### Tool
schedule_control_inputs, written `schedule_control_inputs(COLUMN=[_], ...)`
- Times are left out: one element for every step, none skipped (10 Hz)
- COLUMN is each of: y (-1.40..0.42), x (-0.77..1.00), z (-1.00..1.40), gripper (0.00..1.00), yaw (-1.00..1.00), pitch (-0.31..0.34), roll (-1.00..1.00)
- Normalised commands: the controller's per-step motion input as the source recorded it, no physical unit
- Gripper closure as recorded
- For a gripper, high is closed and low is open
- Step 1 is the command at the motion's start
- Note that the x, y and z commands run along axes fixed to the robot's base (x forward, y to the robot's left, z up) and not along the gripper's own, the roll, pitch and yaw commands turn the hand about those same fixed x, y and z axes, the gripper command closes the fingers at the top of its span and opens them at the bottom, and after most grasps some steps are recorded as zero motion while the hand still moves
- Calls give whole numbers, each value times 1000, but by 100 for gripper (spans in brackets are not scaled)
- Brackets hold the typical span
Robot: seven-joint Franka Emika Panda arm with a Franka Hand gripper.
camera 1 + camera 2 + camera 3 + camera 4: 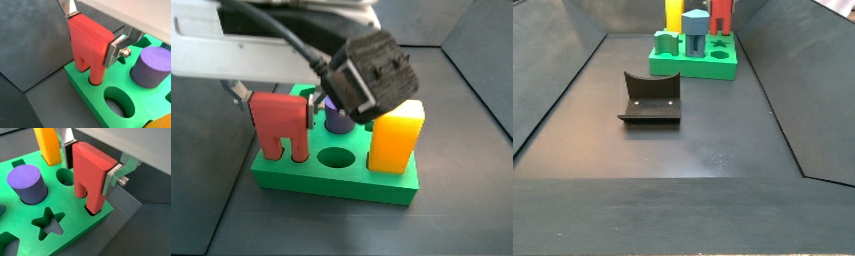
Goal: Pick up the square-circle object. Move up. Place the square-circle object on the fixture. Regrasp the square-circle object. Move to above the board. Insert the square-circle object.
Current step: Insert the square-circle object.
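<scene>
The square-circle object (90,42) is a red block with two legs at its lower end. My gripper (93,30) is shut on it, a silver finger (69,10) on each side. It stands upright over a corner of the bright green board (87,92). Its leg tips reach into the small holes there. Both wrist views show this; in a wrist view the red block (90,178) sits over the board (73,230). In a side view the block (278,120) stands on the board's (331,182) near corner. The dark fixture (649,97) stands apart, empty.
A purple cylinder (152,66) and a yellow block (396,135) stand in the board close to the held block. A grey-blue prism (669,45) stands on the board too. Star (48,223) and round (119,100) holes are open. Dark walls surround the floor.
</scene>
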Motion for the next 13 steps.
schedule_control_inputs(y=[0,-23,-14,0,0,0,0,0,9,120,180,160,94], x=[0,0,0,0,-77,-74,-29,-31,0,0,0,0,0], z=[-69,-103,-197,-409,-649,-774,-903,-854,-777,-777,-763,-720,-726], gripper=[100,100,100,100,100,100,100,100,100,100,100,100,100], yaw=[0,-14,-40,-80,-117,-211,-423,-423,-326,-223,-171,-91,-134], pitch=[-3,-7,-50,-117,-213,-236,-144,-130,-197,-189,-193,-231,-239], roll=[-89,-99,-66,-39,-41,0,0,-57,-39,0,0,-59,-56])
